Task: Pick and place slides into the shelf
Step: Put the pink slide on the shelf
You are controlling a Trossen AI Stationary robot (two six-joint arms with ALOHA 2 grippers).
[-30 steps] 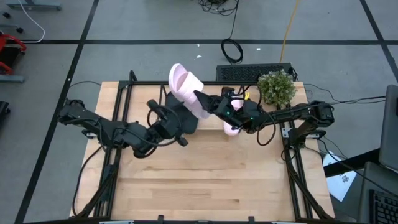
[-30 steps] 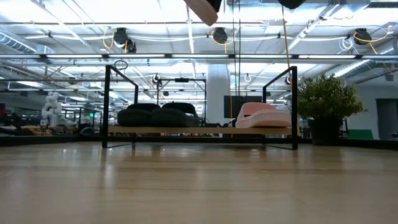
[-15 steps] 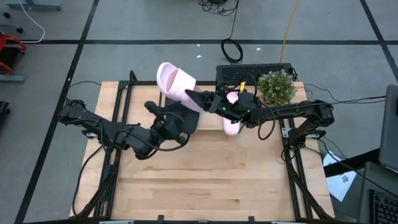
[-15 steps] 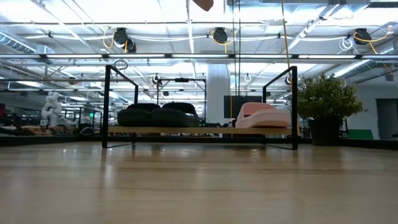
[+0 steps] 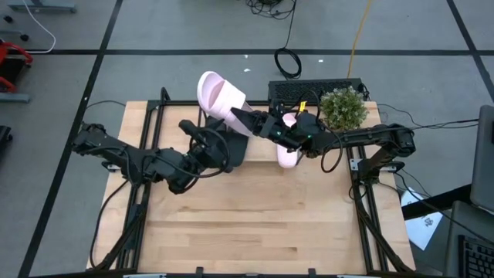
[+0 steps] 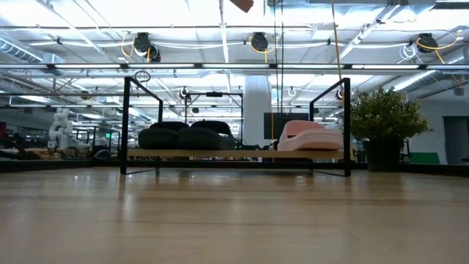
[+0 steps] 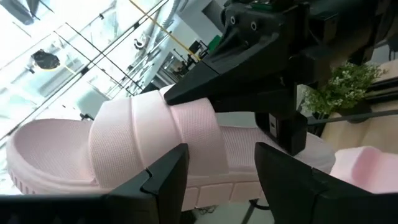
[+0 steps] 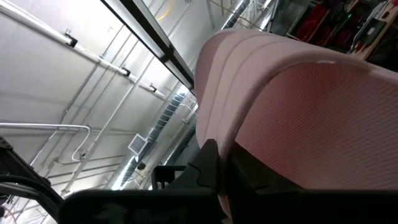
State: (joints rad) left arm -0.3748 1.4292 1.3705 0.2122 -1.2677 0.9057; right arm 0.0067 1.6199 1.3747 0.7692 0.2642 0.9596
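A pale pink slide (image 5: 218,96) hangs high over the shelf's far side, with my right gripper (image 5: 243,118) shut on it; its tip just shows at the low view's top edge (image 6: 242,4). My left gripper (image 5: 199,137) is open right beside it, and its two fingers (image 7: 165,180) stand in front of the sole's side with a gap, pointing level. On the shelf (image 6: 234,153) two black slides (image 6: 187,136) lie at the left and another pink slide (image 6: 308,136) at the right, all resting on their soles on the board. My right gripper holds the raised pink slide by its wide strap (image 7: 186,93). One dark finger (image 7: 249,74) lies along the strap's outer face; the other is hidden by the strap. The fingers come from the table's right, slanting upward. The slide is lifted clear, tilted on its side.
A potted plant (image 5: 343,108) stands at the table's far right corner, and a black keyboard (image 5: 309,89) lies behind the shelf. Black frame rails (image 5: 147,154) run along both table sides. The near half of the wooden table (image 5: 247,232) is bare board.
My right gripper has gone up and toward the table's far left with the pink slide, which has risen almost out of the low view's top. The slides on the shelf have stayed put.
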